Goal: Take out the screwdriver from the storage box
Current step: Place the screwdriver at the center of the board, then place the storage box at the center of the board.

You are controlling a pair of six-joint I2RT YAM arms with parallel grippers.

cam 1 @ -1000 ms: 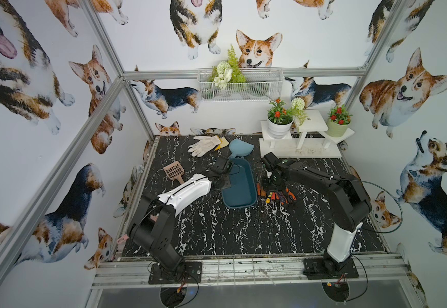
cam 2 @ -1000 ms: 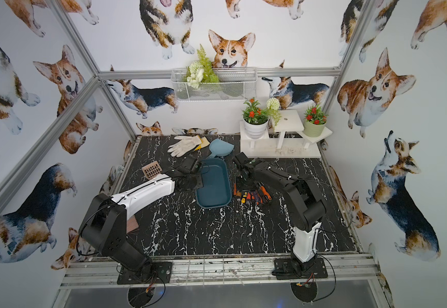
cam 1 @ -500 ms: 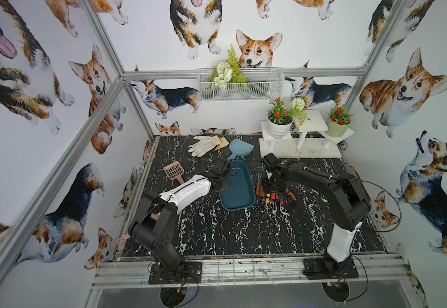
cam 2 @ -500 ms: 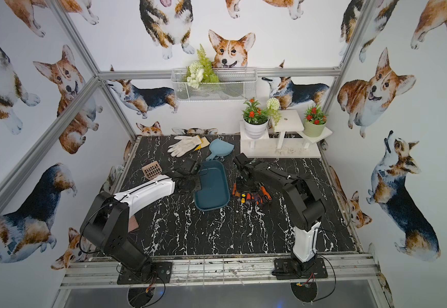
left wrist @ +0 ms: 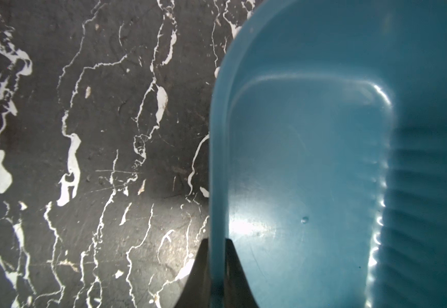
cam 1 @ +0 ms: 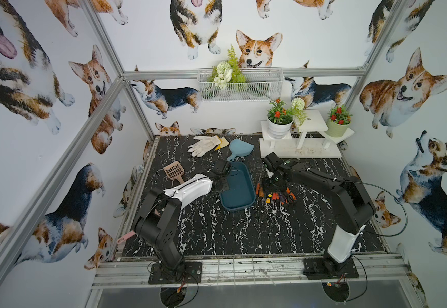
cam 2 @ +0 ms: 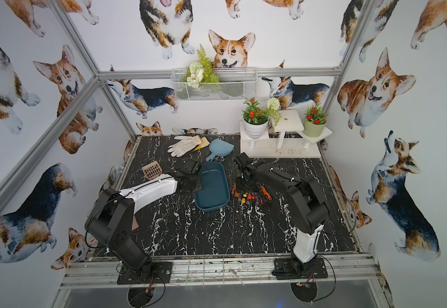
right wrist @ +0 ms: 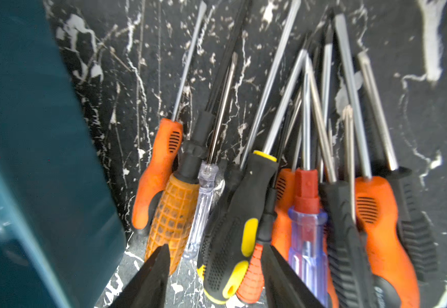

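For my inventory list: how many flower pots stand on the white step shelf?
2. The white ribbed pot stands on the left step of the white step shelf, the pale green pot on its right step. None seems hidden.

storage box (cam 1: 237, 190): dark teal, shallow, open side up | screwdrivers (cam 1: 275, 196): piled just beside it

The storage box (cam 1: 237, 190) on the table (cam 1: 243, 234) — tools outside it
The screwdrivers (cam 1: 275, 196) lie just beside it at three o'clock; scoop (cam 1: 239, 148) at twelve, glove (cam 1: 205, 145) at eleven.
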